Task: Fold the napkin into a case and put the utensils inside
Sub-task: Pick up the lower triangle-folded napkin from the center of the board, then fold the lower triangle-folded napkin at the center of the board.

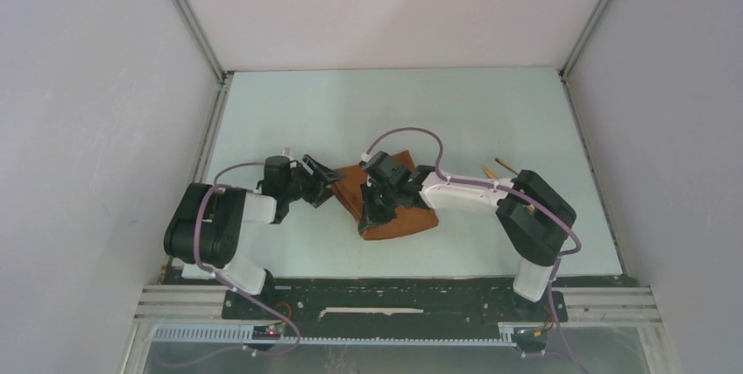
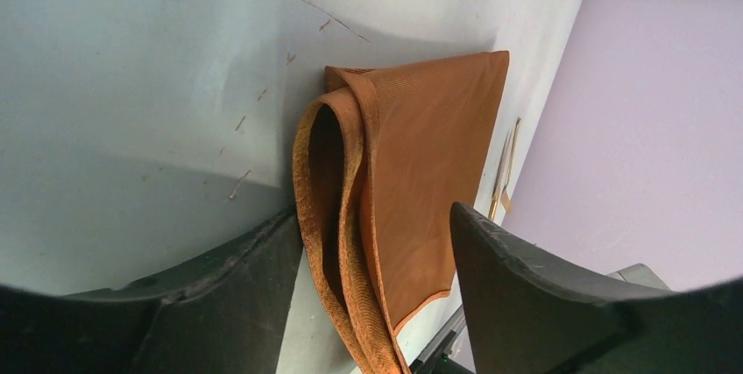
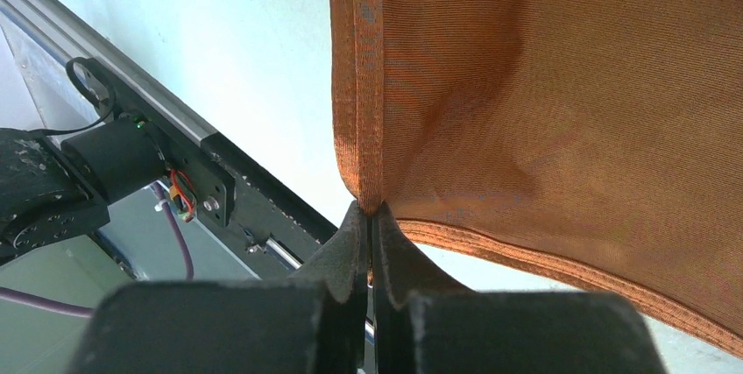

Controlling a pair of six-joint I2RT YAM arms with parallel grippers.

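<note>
Pale green tabletop point(image 1: 350, 111) is enclosed on three sides by plain white walls point(image 1: 88, 85), and its near edge is taken up by a black base rail point(image 1: 394, 299) to which both arms are bolted. At the middle of the table the napkin point(image 1: 410, 222) is laid, folded into several layers. In the overhead view much of it is hidden beneath the right arm, so its full outline cannot be made out. From the left wrist camera a looped fold is seen along one side, its lower part cut off by the frame. The left gripper point(image 2: 375, 216) is held with its jaws well apart and the looped fold between them; whether either finger touches the cloth cannot be told. The right gripper point(image 3: 370, 221) is pinched tight on the napkin where two hemmed edges meet. Only parts of the utensils point(image 1: 495, 166) are visible, beyond the right arm and apart from the napkin; the two pieces cannot be told from each other.
</note>
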